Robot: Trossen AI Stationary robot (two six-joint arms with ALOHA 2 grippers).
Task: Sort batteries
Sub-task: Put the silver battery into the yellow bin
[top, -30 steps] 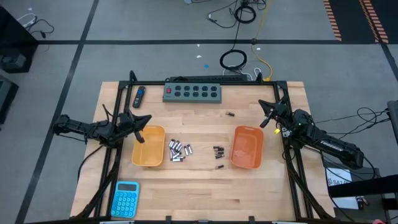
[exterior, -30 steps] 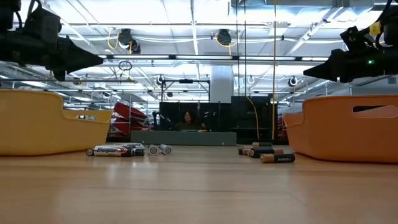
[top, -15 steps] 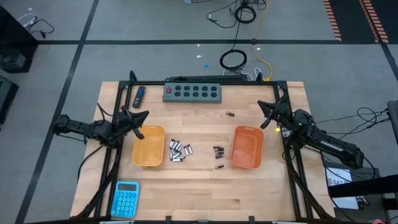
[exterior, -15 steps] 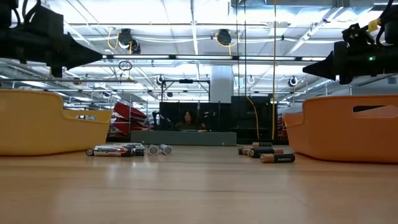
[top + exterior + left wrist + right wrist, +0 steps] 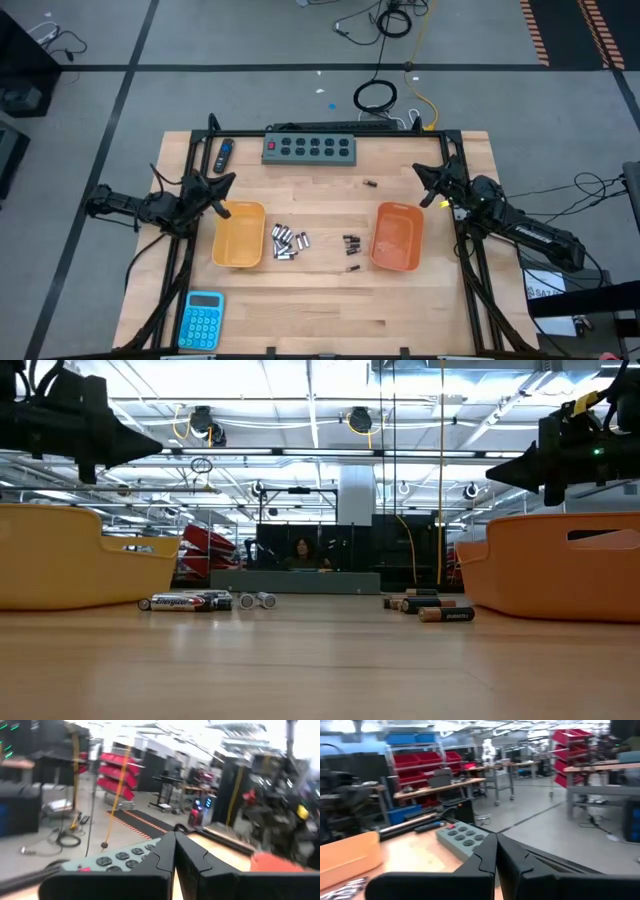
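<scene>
Silvery batteries [image 5: 285, 242] lie in a cluster on the wooden table, right of a yellow bin [image 5: 239, 234]. Dark batteries [image 5: 351, 243] lie left of an orange bin [image 5: 397, 236]. One more dark battery [image 5: 370, 184] lies alone farther back. The low view shows the silvery batteries [image 5: 190, 601] and the dark batteries [image 5: 430, 606] lying on their sides. My left gripper [image 5: 231, 179] hovers shut above the table at the yellow bin's far left corner. My right gripper [image 5: 417, 168] hovers shut beyond the orange bin's far right corner. Both wrist views show the fingers shut with nothing between them, left [image 5: 175, 840] and right [image 5: 496, 840].
A grey power strip with several sockets [image 5: 310, 148] lies along the far edge. A blue-and-black gadget [image 5: 223, 155] lies at the far left. A blue calculator [image 5: 203, 319] sits at the near left. A black frame [image 5: 190, 150] borders the table. Bare wood lies in front of the bins.
My left gripper has swung at the wrist toward the table's far edge, away from the yellow bin, and tipped up a little. My right gripper has rolled about its own axis in place. Both stay shut. The batteries have not moved.
</scene>
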